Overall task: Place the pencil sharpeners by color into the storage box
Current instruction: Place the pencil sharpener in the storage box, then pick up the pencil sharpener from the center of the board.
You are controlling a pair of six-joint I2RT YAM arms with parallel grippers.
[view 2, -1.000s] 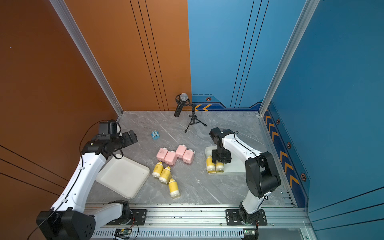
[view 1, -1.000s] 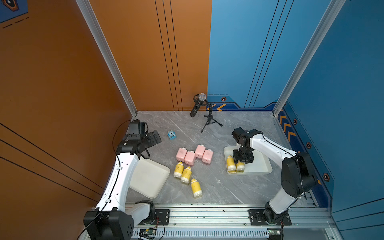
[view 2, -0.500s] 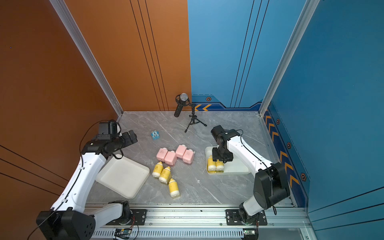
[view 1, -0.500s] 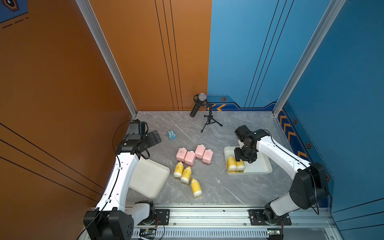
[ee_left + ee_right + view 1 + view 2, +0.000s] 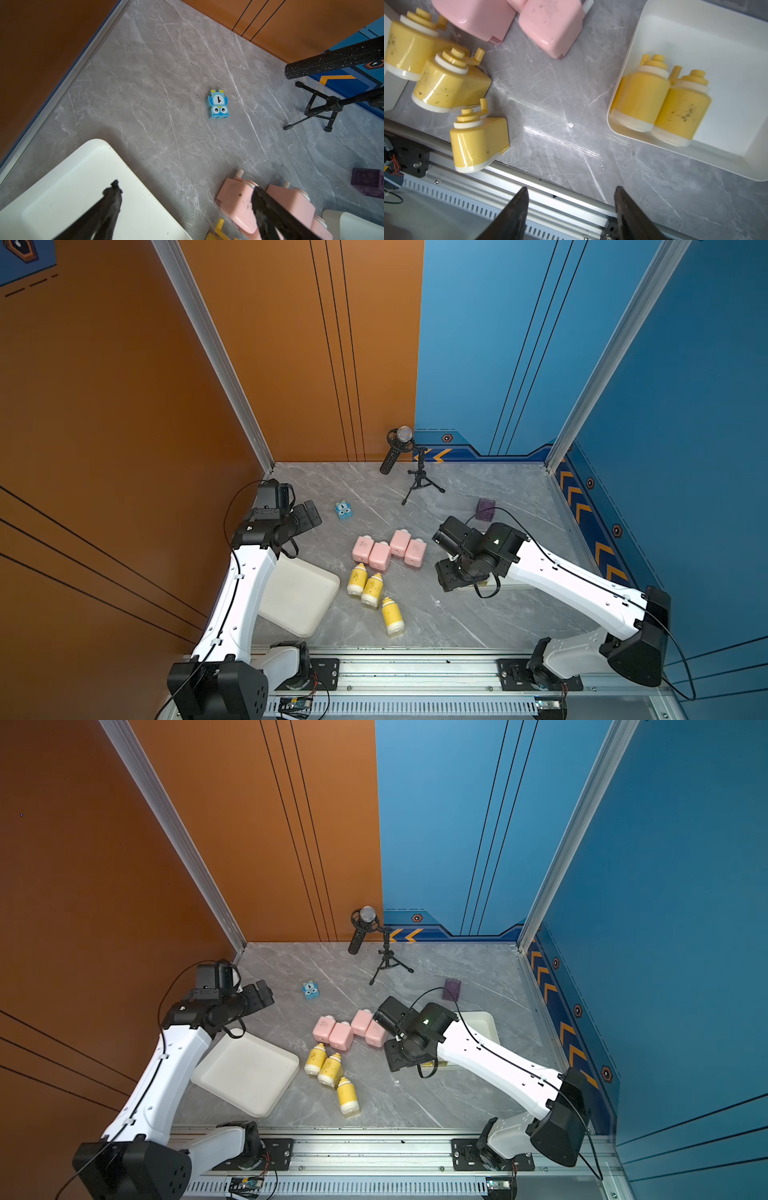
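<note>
Yellow sharpeners [image 5: 641, 97]: two lie in tray [image 5: 726, 41] just right of right gripper [image 5: 571, 189]; three loose ones [image 5: 450, 87] sit left of it. Gripper empty, jaws partly apart; spread wider, then straddle lone one [image 5: 479, 141] across its body.

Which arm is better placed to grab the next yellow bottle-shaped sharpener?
Right. The right hand, open and empty, hangs between the three loose yellow bottle-shaped sharpeners and the white tray holding two; the left hand is away beside the orange wall.
</note>
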